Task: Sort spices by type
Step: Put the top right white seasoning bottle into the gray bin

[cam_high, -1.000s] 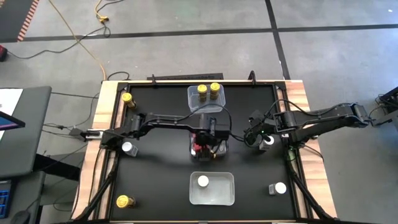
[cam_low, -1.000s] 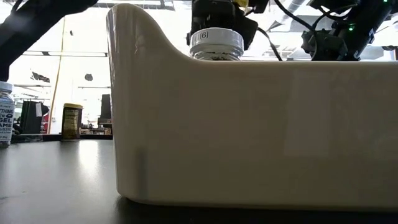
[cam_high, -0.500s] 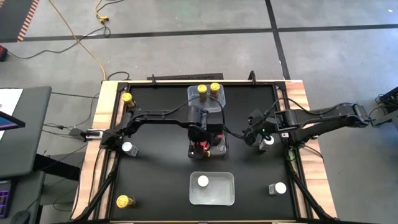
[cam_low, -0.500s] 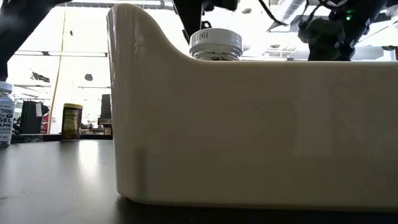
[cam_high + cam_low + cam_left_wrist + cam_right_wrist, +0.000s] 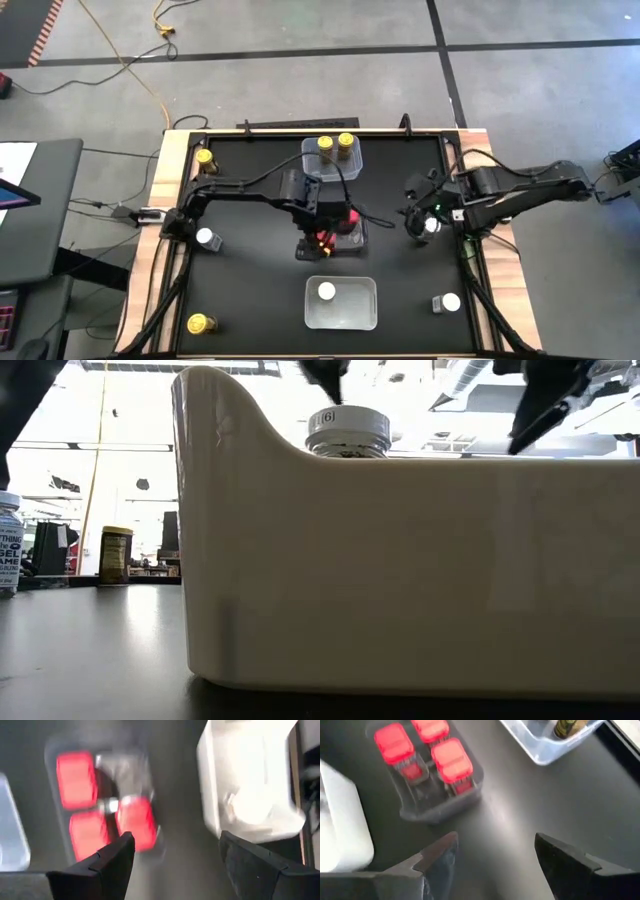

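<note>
Three red tins point(image 5: 95, 807) stand in a clear tub point(image 5: 357, 240) at mid-table. My left gripper point(image 5: 177, 845) hangs open and empty above that tub's left side point(image 5: 316, 240). My right gripper point(image 5: 495, 845) is open and empty too, raised near the table's right edge point(image 5: 412, 212), beside a white-capped jar point(image 5: 432, 225) standing on the table. The red tins point(image 5: 430, 750) also show in the right wrist view. Two yellow-capped jars point(image 5: 334, 146) stand in the far tub point(image 5: 310, 165). One white-capped jar point(image 5: 326, 292) stands in the near tub point(image 5: 360, 310).
Loose jars stand on the table: yellow-capped ones at far left point(image 5: 205, 157) and near left point(image 5: 198, 323), white-capped ones at left point(image 5: 205, 238) and near right point(image 5: 450, 301). The near tub's wall point(image 5: 400, 560) fills the low view.
My left gripper has risen from the red tins' tub, its fingers staying open. My right gripper has risen and rolled beside the white-capped jar. No jar or tin has moved.
</note>
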Tool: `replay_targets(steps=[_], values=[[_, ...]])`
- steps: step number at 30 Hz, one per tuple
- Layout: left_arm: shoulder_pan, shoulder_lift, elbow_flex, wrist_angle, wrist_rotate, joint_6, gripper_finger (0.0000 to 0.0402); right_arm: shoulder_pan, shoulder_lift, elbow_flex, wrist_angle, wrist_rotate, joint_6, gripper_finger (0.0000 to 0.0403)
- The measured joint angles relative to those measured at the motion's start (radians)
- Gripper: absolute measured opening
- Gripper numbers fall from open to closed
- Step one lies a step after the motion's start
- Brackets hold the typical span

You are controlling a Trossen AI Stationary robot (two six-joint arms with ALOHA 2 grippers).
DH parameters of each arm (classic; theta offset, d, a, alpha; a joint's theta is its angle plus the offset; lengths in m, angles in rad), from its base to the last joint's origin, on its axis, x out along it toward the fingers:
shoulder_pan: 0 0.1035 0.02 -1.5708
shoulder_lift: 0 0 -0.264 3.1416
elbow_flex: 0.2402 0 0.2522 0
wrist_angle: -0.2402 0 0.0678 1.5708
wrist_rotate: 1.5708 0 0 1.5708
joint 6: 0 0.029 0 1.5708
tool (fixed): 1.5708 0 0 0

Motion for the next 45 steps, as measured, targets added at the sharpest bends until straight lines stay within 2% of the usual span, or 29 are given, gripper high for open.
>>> replay_targets(steps=[3, 9, 13, 17, 21, 25, 28, 32, 35, 45], values=[[-0.028, -0.003, -0.035, 0.164, 0.000, 0.016, 0.0277, 0.038, -0.001, 0.040, -0.121, 0.000, 0.081, 0.0291], [-0.062, -0.021, -0.259, 0.342, 0.012, -0.045, 0.0277, 0.151, -0.035, 0.054, -0.285, 0.013, 0.268, 0.0291], [-0.078, -0.135, -0.502, 0.604, 0.066, -0.094, 0.0277, 0.266, -0.100, 0.054, -0.297, 0.040, 0.386, 0.0291], [-0.100, -0.312, -0.785, 0.849, 0.039, -0.162, 0.0277, 0.367, -0.145, 0.054, -0.312, 0.077, 0.483, 0.0291], [-0.119, -0.522, -1.055, 1.053, -0.056, -0.239, 0.0277, 0.429, -0.144, 0.054, -0.358, 0.075, 0.439, 0.0291], [-0.153, -0.716, -1.285, 1.251, -0.140, -0.292, 0.0277, 0.451, -0.121, 0.054, -0.398, 0.067, 0.270, 0.0291], [-0.181, -0.845, -1.411, 1.369, -0.210, -0.298, 0.0277, 0.441, -0.100, 0.054, -0.400, 0.061, 0.158, 0.0291], [-0.208, -0.967, -1.519, 1.439, -0.249, -0.299, 0.0277, 0.387, -0.068, 0.054, -0.413, 0.031, 0.093, 0.0291], [-0.219, -1.028, -1.554, 1.457, -0.251, -0.298, 0.0277, 0.326, -0.051, 0.054, -0.422, 0.008, 0.085, 0.0291], [-0.219, -1.068, -1.570, 1.448, -0.250, -0.275, 0.0277, 0.127, -0.037, 0.054, -0.406, -0.042, 0.007, 0.0291]])
